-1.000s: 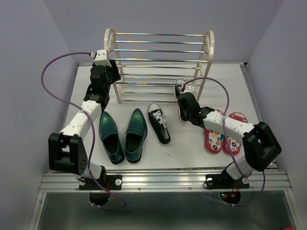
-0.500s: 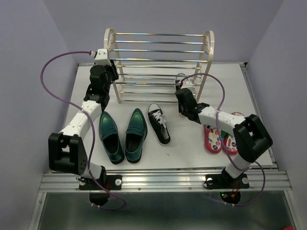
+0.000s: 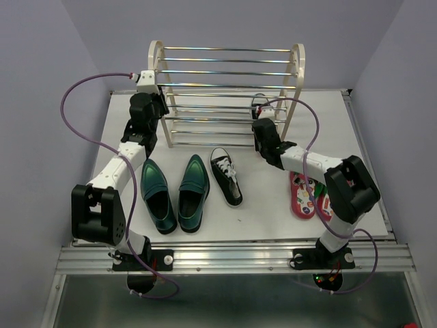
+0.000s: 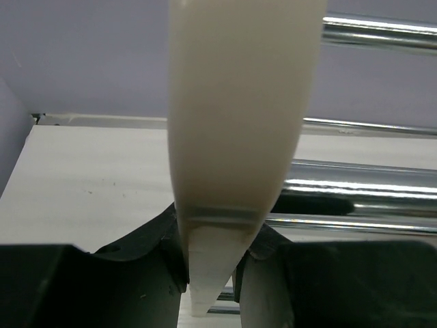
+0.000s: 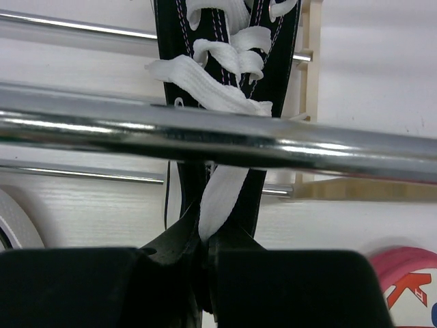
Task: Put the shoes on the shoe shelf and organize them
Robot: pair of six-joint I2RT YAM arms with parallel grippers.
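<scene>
Jaws clamped: right gripper on black sneaker entering the shoe shelf upper centre, left gripper bracing its frame; seating, then release, likely follow.

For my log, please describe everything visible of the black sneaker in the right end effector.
The black sneaker looks like canvas, with white laces and pale stitching. It points away from the right end effector, which is shut on a white strip at its near end. It reaches into the shoe shelf beyond a shiny rod, near the right panel.
</scene>
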